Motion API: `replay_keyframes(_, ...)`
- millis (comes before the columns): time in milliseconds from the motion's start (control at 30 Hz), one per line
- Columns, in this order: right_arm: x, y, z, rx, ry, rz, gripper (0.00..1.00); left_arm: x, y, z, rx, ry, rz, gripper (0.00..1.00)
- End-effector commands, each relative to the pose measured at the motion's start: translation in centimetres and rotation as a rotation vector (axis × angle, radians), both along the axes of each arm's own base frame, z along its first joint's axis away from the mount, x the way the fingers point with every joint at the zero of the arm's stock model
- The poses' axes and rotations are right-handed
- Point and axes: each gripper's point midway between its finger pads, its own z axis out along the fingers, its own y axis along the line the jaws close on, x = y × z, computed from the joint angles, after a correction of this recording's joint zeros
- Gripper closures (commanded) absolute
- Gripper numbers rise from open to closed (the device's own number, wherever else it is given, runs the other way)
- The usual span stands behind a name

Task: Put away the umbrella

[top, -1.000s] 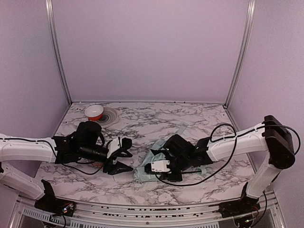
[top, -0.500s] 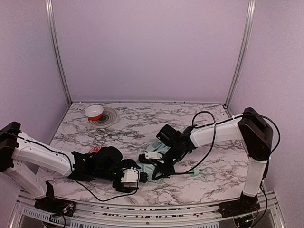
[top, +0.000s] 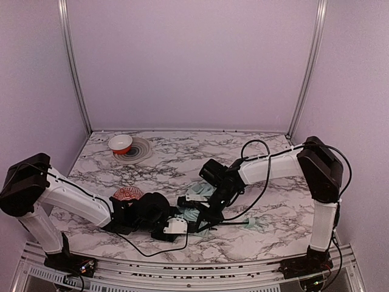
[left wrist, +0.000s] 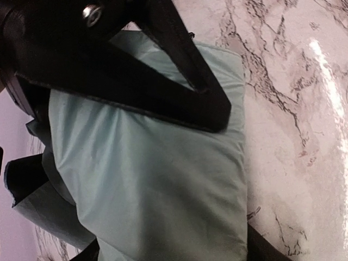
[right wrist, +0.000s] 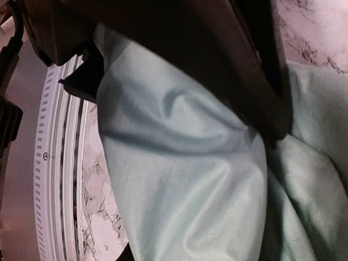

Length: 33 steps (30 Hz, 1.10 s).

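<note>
The umbrella [top: 203,190] lies crumpled at the front middle of the marble table, pale mint fabric with a thin black shaft [top: 234,223] running right to a small mint handle [top: 260,224]. My right gripper [top: 206,215] comes down onto the fabric from behind. In the right wrist view its jaws [right wrist: 201,196] are shut on a fold of the umbrella [right wrist: 179,179]. My left gripper [top: 189,222] reaches in from the left. Mint fabric [left wrist: 152,179] fills the whole gap of the left gripper [left wrist: 234,179]; one black finger [left wrist: 185,92] lies over it. Whether it presses I cannot tell.
A white and red bowl [top: 121,143] sits on a striped round plate [top: 141,150] at the back left. A red patterned bowl [top: 127,193] stands just behind my left forearm. The table's front rail [right wrist: 54,163] runs close beside the fabric.
My left arm swung from the left middle down to the front and its gripper reached the umbrella. The right arm drew the fabric leftward, and the shaft and handle now stretch out to the right.
</note>
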Motion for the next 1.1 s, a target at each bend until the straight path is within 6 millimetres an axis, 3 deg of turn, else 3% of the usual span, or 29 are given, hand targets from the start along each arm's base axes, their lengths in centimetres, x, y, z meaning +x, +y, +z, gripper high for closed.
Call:
replay_keyframes(0, -0.9, -1.4, -0.7, -0.114, 0.054, -0.028, 0.73, -1.1, 2.0, -4.0, 0.174, 0.08, -0.011, 0.45)
replay_keyframes(100, 1.5, -0.4, 1.6, -0.064, -0.015, -0.09, 0.56, -1.8, 2.2, -4.6, 0.216, 0.134, -0.022, 0.62)
replay_keyframes(200, 4.8, -0.1, 5.3, 0.022, -0.078, -0.178, 0.42, -2.3, 2.5, -4.6, 0.221, 0.153, -0.034, 0.66)
replay_keyframes(267, 6.4, -0.4, 8.0, 0.091, -0.103, -0.229, 0.38, -2.7, 2.7, -4.7, 0.227, 0.169, -0.044, 0.68)
replay_keyframes(400, 7.7, -2.2, 13.7, 0.264, -0.044, -0.283, 0.36, -3.0, 2.9, -5.0, 0.232, 0.199, -0.024, 0.72)
replay_keyframes(467, 9.4, -3.9, 14.8, 0.314, -0.037, -0.383, 0.36, -3.0, 2.9, -5.1, 0.232, 0.206, -0.021, 0.72)
replay_keyframes(533, 12.3, -5.8, 14.0, 0.302, -0.027, -0.578, 0.36, -3.1, 2.8, -5.0, 0.226, 0.209, -0.022, 0.73)
replay_keyframes(600, 15.3, -7.9, 11.8, 0.227, 0.013, -0.793, 0.36, -3.1, 2.7, -4.9, 0.222, 0.215, -0.022, 0.73)
replay_keyframes(700, 17.3, -9.6, 7.9, 0.069, 0.107, -0.962, 0.38, -3.1, 2.5, -4.9, 0.223, 0.214, -0.023, 0.73)
replay_keyframes(833, 17.8, -8.6, 5.0, 0.018, 0.195, -0.981, 0.34, -3.0, 2.5, -4.9, 0.227, 0.213, -0.021, 0.73)
replay_keyframes(967, 16.3, -5.3, 3.7, 0.036, 0.212, -0.866, 0.28, -3.1, 2.5, -5.0, 0.226, 0.22, -0.019, 0.73)
replay_keyframes(1067, 15.5, -3.1, 2.2, 0.025, 0.229, -0.797, 0.3, -3.0, 2.3, -4.9, 0.221, 0.222, -0.019, 0.73)
